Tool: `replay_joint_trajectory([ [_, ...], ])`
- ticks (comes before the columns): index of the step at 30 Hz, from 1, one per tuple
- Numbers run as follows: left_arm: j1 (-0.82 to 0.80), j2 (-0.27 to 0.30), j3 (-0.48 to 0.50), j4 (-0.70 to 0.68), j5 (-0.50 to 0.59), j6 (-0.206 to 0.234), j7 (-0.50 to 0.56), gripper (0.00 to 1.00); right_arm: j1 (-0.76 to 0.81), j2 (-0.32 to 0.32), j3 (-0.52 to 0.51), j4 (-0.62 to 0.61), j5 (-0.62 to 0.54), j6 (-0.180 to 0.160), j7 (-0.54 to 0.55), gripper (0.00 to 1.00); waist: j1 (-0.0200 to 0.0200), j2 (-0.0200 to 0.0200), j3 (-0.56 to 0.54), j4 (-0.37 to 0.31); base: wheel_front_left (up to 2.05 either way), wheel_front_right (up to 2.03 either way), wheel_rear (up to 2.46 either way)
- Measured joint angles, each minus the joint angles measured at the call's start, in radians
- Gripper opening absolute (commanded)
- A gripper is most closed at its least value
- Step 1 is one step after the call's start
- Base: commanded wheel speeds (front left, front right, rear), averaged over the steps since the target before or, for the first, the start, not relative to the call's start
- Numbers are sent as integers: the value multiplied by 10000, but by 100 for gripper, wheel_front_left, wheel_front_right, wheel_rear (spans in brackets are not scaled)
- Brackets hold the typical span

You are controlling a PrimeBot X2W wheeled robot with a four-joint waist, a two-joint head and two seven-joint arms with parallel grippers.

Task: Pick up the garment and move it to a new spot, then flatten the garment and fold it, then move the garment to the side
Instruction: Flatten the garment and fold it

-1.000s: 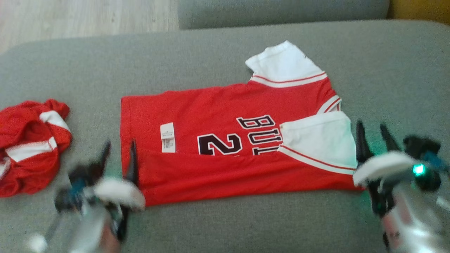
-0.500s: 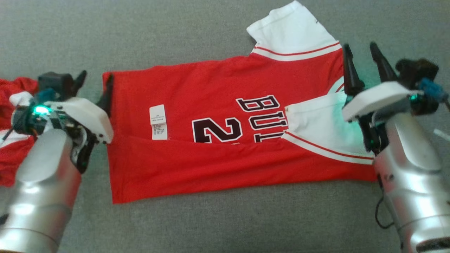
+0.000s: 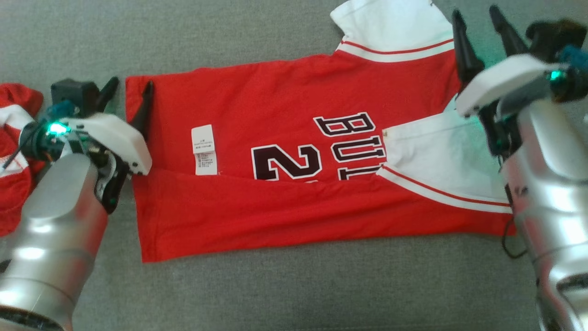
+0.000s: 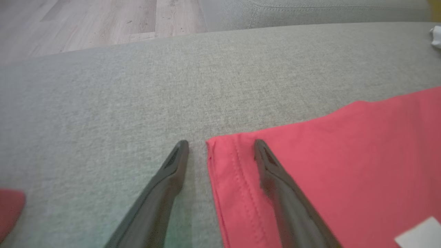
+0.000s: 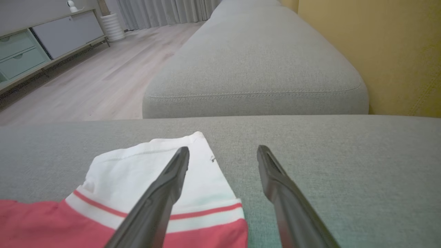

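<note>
One red jersey tee [image 3: 285, 105] stretched sideways across a grey sofa seat [image 3: 285, 285], hem toward the robot's left, collar end toward its right. Near long edge [image 3: 298, 216] already turned up over the lower half of the black number and lettering, near white sleeve [image 3: 436, 156] tucked in on top: seemingly one lengthwise fold done. Far white sleeve [image 3: 390, 27] jutting out flat, far long edge not yet folded. White care label [image 3: 203, 149] showing close to the hem.

Left gripper [image 3: 131, 83] wide open and empty, straddling the far hem corner, one finger over bare cushion, the other over red cloth, tips low to the fabric. Right gripper [image 3: 474, 13] likewise spread and holding nothing, poised at the outer edge of the far sleeve, one finger above white cloth, the other above the seat. Placement at both ends of the far edge probably meant for a matched pinch, so as to bring that side over evenly without skewing the shirt. Contact with the cloth impossible to confirm from these angles.

Second red-and-white garment [image 3: 16, 151] bunched at the left, well apart from the fold, likely set aside. Beyond, pale wood floor [image 4: 86, 24] and a yellow surface [image 5: 396, 51].
</note>
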Motion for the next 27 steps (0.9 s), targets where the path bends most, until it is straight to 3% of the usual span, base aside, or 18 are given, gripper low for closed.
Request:
replay_joint_trajectory([
  [3,-249,-33,-313,-10,-286,-2,2,0,-555,-4,54,349,-4,0,414,100,-2,0,204,42,0,0,0],
  [8,-646,-107,-897,-98,-456,-2,-337,0,-1433,-86,362,1085,-190,0,1239,100,-1,0,520,321,0,0,0],
  [17,-1067,-663,-2117,-579,-1085,-2,-894,0,-3169,-846,370,2650,-825,0,2228,100,0,0,907,1399,0,0,0],
  [25,-1387,-863,-2961,-616,-1664,-2,-1427,0,-3731,-924,708,3563,-807,0,2769,100,0,0,1189,2102,0,0,0],
  [26,-1395,-865,-3060,-608,-1722,-2,-1519,0,-3812,-928,754,3634,-786,0,2775,88,0,0,1193,2113,0,0,0],
  [27,-1399,-872,-3154,-596,-1779,-2,-1605,0,-3849,-938,830,3687,-794,0,2773,44,0,0,1186,2116,0,0,0],
])
